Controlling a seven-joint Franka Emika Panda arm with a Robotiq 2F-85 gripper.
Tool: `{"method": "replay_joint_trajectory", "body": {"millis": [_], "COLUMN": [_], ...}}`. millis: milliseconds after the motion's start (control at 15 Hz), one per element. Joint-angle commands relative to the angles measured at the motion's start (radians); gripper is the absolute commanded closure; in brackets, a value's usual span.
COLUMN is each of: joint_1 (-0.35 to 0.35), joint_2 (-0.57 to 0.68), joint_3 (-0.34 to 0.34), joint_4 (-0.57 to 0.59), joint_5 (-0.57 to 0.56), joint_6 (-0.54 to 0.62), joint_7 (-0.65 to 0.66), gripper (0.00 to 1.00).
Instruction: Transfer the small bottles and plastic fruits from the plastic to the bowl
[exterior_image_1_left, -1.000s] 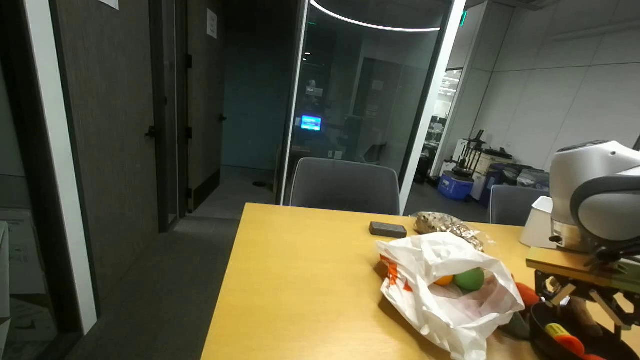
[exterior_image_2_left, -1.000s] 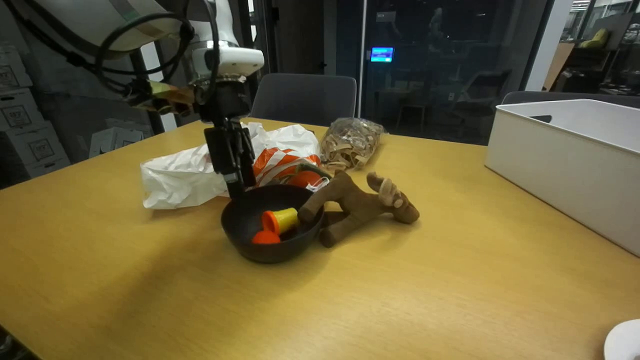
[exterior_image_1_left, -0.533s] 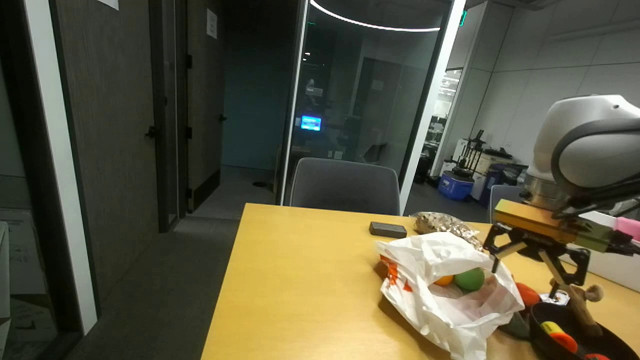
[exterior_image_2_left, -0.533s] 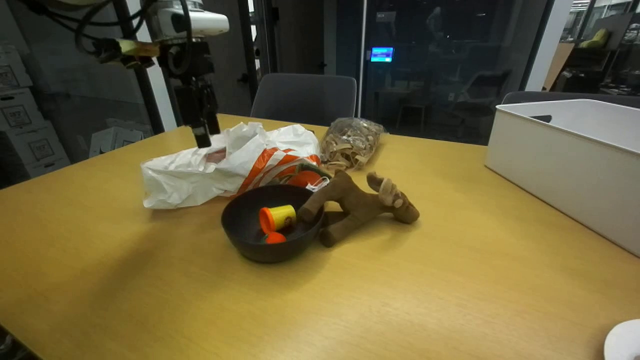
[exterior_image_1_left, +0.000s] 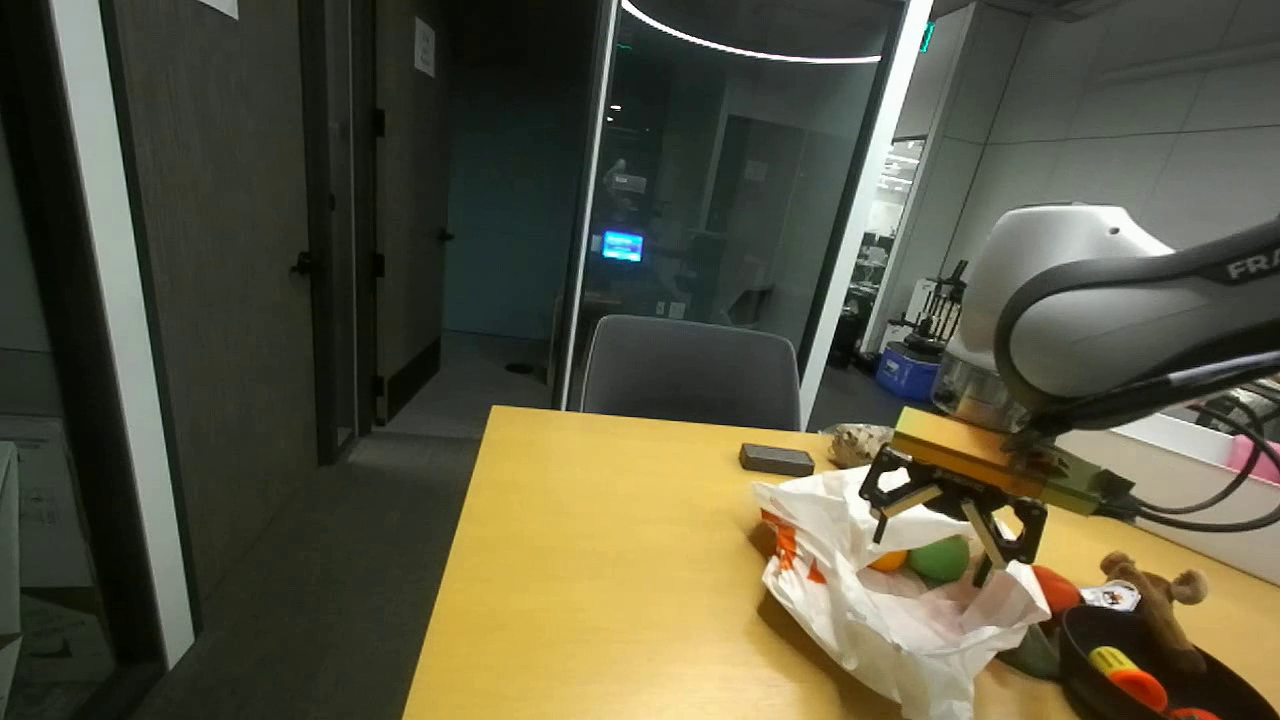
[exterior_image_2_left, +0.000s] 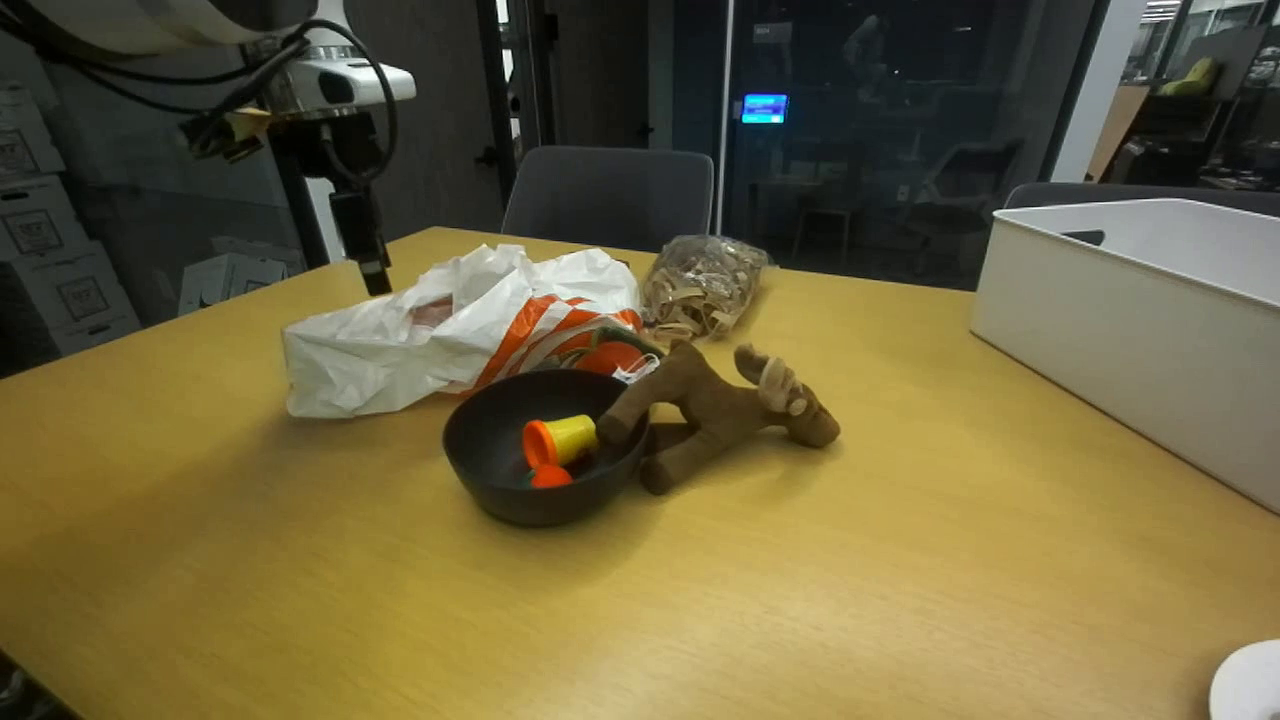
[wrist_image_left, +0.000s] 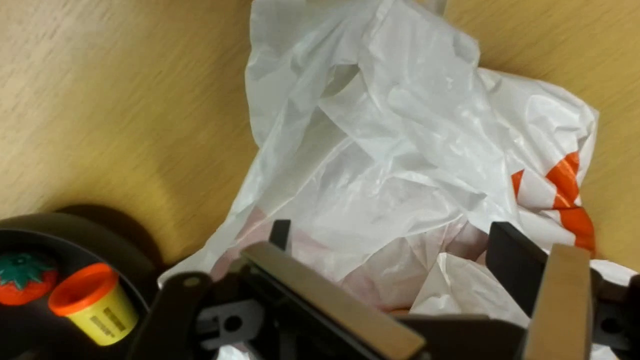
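Note:
The white plastic bag (exterior_image_1_left: 835, 600) lies on the table with its mouth open. A green fruit (exterior_image_1_left: 940, 562) and an orange fruit (exterior_image_1_left: 887, 561) show inside it in an exterior view. The black bowl (exterior_image_2_left: 530, 505) stands beside the bag. It holds a yellow tub with an orange lid (exterior_image_2_left: 570, 437) and a strawberry (exterior_image_2_left: 550, 477); the wrist view also shows the tub (wrist_image_left: 104, 320) and strawberry (wrist_image_left: 22, 290). My gripper (exterior_image_1_left: 930, 553) is open and empty above the bag's mouth. In the wrist view, my fingers (wrist_image_left: 392, 240) are apart over the bag, whose contents are mostly hidden by folds.
A brown plush moose (exterior_image_2_left: 730, 410) leans a leg into the bowl. A red-orange item (exterior_image_2_left: 608, 358) lies between bag and bowl. A clear bag of brown pieces (exterior_image_2_left: 705, 285), a dark block (exterior_image_1_left: 776, 460) and a large white bin (exterior_image_2_left: 1120, 320) stand around.
My gripper has risen from beside the bowl and moved across to above the bag, with the fingers apart. The tub and strawberry have shifted slightly inside the bowl.

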Motion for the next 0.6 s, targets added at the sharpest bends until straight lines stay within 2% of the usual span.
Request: {"method": "replay_joint_trajectory", "body": {"millis": [0, 133, 533], "joint_1": [0.007, 0.016, 0.041], "joint_2": [0.077, 0.109, 0.236], "joint_3": [-0.015, -0.029, -0.061], "joint_4": [0.075, 0.101, 0.183], "joint_5": [-0.158, -0.225, -0.277], "joint_6": [-0.028, -0.056, -0.18], "joint_7": [0.088, 0.144, 0.218], "gripper": [0.0, 0.0, 0.0]}}
